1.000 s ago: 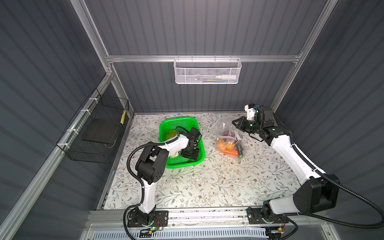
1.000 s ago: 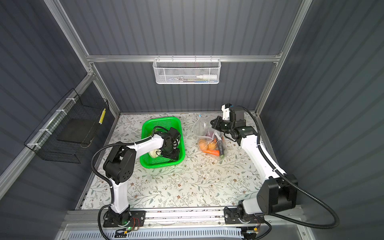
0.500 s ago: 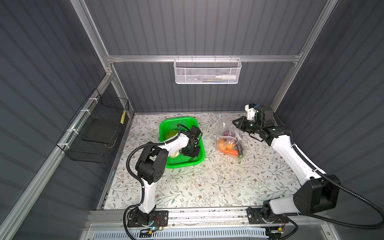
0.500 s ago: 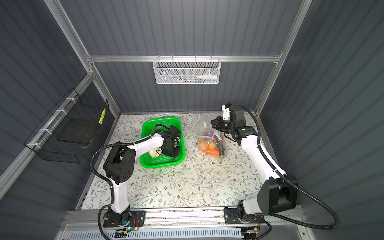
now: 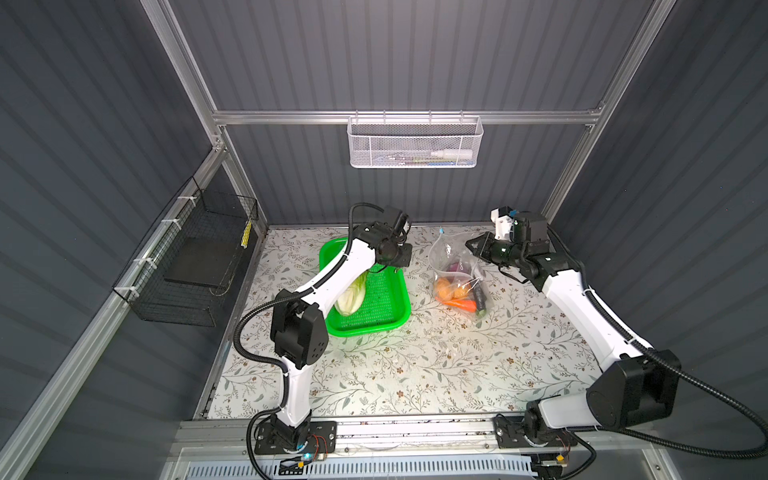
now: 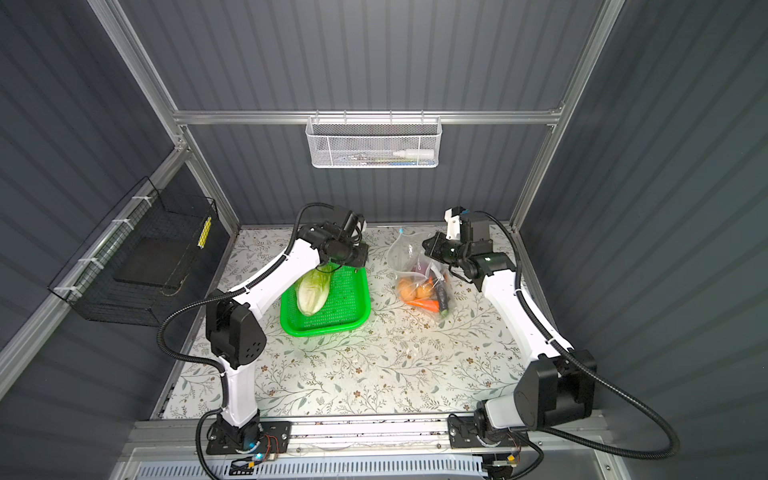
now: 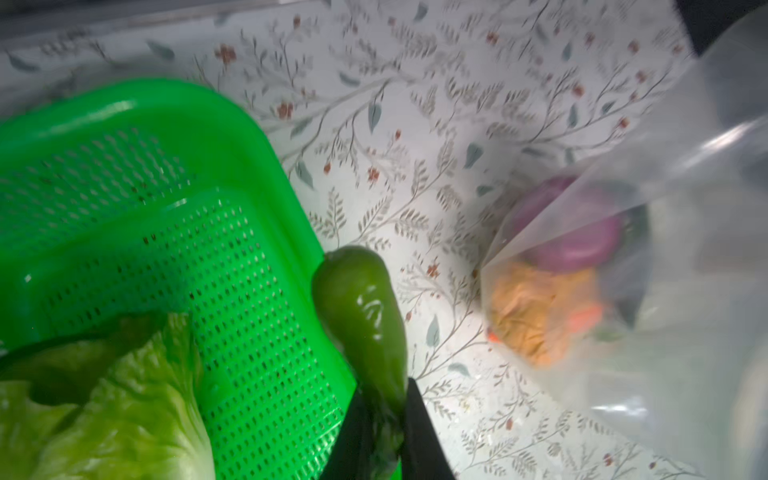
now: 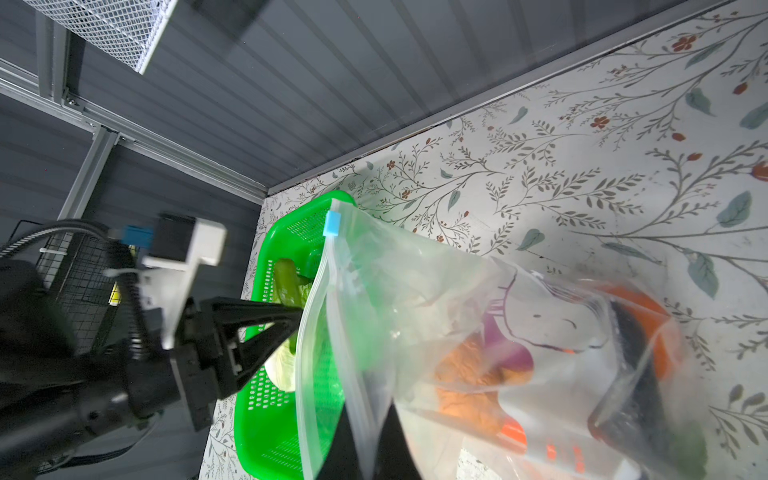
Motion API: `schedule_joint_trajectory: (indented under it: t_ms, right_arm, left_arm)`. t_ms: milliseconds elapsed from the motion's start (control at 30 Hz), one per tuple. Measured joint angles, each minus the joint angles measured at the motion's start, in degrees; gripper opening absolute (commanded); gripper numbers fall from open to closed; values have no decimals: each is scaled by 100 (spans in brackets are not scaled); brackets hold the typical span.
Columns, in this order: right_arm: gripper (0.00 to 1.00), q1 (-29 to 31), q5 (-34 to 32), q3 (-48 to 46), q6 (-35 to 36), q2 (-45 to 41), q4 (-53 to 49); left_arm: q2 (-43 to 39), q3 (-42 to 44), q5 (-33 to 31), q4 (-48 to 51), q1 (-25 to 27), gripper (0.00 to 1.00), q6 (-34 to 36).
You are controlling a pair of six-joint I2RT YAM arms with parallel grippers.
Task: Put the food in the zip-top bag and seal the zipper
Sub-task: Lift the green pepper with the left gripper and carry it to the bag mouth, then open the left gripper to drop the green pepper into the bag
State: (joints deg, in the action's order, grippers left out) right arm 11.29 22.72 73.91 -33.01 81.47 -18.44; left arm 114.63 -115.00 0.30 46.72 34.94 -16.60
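Both top views look steeply down from high overhead, holding the green basket (image 5: 374,326) mid-frame. My left wrist view sits close over the basket's corner. My right wrist view, also near, faces the basket past the zip-top bag (image 8: 457,291). All four share the basket.

Your stock, as you count it: one green basket (image 5: 384,305), one napa cabbage (image 5: 351,297), one green pepper (image 7: 361,307), one zip-top bag (image 5: 445,253), one purple onion (image 7: 569,235), one carrot (image 5: 462,305), one eggplant (image 5: 479,296), two orange-tan round pieces (image 5: 444,289).
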Motion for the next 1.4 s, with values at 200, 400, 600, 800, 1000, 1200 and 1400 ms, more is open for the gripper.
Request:
schedule_joint_trajectory:
  t_ms: [200, 400, 600, 800, 1000, 1200, 1400]
  right_arm:
    - [0, -11, -4, 0, 0, 0, 0]
    - [0, -55, -2, 0, -42, 0, 0]
    - [0, -55, 17, 0, -68, 0, 2]
    - [0, -55, 52, 0, -133, 0, 13]
    - [0, -55, 68, 0, -170, 0, 46]
    - [0, -57, 90, -39, -247, -39, 83]
    - [0, -63, 105, -42, -260, -50, 90]
  left_arm:
    - [-94, -647, 649, -367, 17, 18, -256]
    - [-116, -907, 1537, -721, 234, 18, -365]
    - [-83, -925, 2218, -852, 605, 18, -400]
    - [223, -1010, 2483, -750, 820, 19, -295]
    - [527, -994, 1969, -435, 822, 19, -197]
    - [667, -1049, 1440, -345, 822, 25, -210]
    - [702, -1080, 1259, -179, 815, 48, -238]
